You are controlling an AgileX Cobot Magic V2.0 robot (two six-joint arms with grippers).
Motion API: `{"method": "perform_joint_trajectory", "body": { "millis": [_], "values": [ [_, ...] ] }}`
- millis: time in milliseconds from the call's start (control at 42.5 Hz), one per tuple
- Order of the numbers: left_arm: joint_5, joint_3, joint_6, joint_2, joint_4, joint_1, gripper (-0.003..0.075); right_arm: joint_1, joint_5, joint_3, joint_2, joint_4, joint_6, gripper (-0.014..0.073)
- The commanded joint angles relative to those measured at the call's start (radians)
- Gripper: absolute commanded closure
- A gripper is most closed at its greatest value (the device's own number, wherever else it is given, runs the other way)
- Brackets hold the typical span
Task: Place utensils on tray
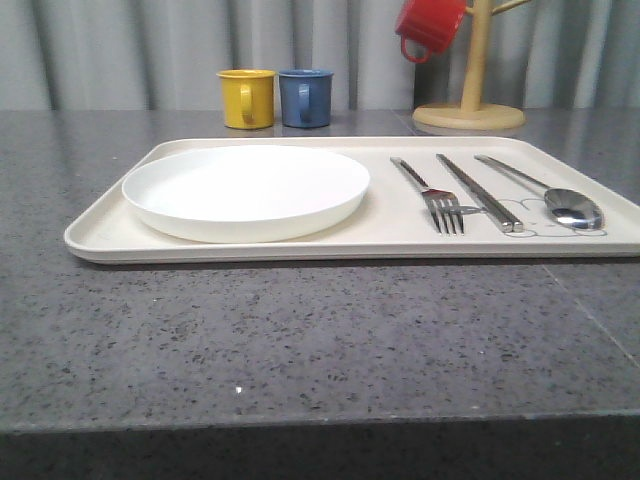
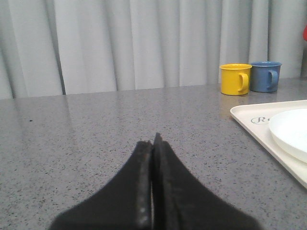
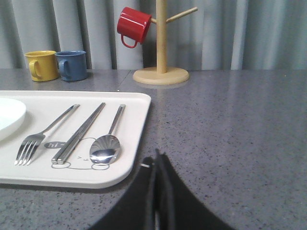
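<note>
**Three utensils and a plate sit on the tray as both arms rest clear**

Two black grippers lie nearest the cameras, each with its jaws pressed together and nothing between them: the left gripper (image 2: 152, 143) over bare speckled grey stone countertop (image 1: 300, 350) just beside the tray's left end, the right gripper (image 3: 157, 165) just off the tray's near right corner. Beyond them, the large cream rectangular tray with rounded corners and a low rim (image 1: 250, 248) holds the full setting. A shallow round white plate (image 1: 245, 190) fills its left half; on the right half, side by side and apart, lie a shiny silver four-tined fork (image 1: 432, 193), a pair of long flat metal chopsticks (image 1: 480, 193) and an oval-bowled metal spoon (image 1: 560, 200), the last two across a grey rabbit drawing. Farther back stand a yellow mug (image 1: 246, 98) and a blue mug (image 1: 304, 97), with a red mug (image 1: 430, 27) hanging on a wooden mug tree (image 1: 470, 100). By the look of it, the placing is finished; the next move calls only for holding both arms off the tray without disturbing the utensils.
</note>
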Motion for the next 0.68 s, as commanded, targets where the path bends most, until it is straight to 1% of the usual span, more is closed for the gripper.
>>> {"method": "perform_joint_trajectory", "body": {
  "millis": [0, 47, 118, 658],
  "values": [
    [-0.082, 0.012, -0.009, -0.020, -0.009, 0.023, 0.0741, -0.007, -0.073, -0.001, -0.014, 0.004, -0.008, 0.0660],
    [-0.082, 0.012, -0.009, -0.020, -0.009, 0.050, 0.0741, -0.007, -0.073, -0.001, -0.014, 0.004, -0.008, 0.0660],
    [-0.082, 0.012, -0.009, -0.020, -0.009, 0.065, 0.0741, -0.007, -0.073, -0.001, -0.014, 0.004, -0.008, 0.0660],
    [-0.082, 0.012, -0.009, -0.022, -0.009, 0.050, 0.0741, -0.007, -0.073, -0.001, -0.014, 0.004, -0.008, 0.0660]
  ]
}}
